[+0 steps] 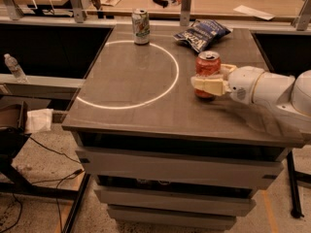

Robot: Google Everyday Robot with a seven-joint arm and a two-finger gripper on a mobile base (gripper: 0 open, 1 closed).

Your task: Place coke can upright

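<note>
Red coke can (208, 64) stands upright, long axis vertical, just right of the white ring (177, 74); claw (204, 85) is opening around its lower body, reaching in from farther right.

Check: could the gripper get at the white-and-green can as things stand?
Probably not yet: the gripper is only starting to open around the upright coke can. The white-and-green can stands apart near the table's back edge with nothing standing between them, so the way looks free once it lets go.
</note>
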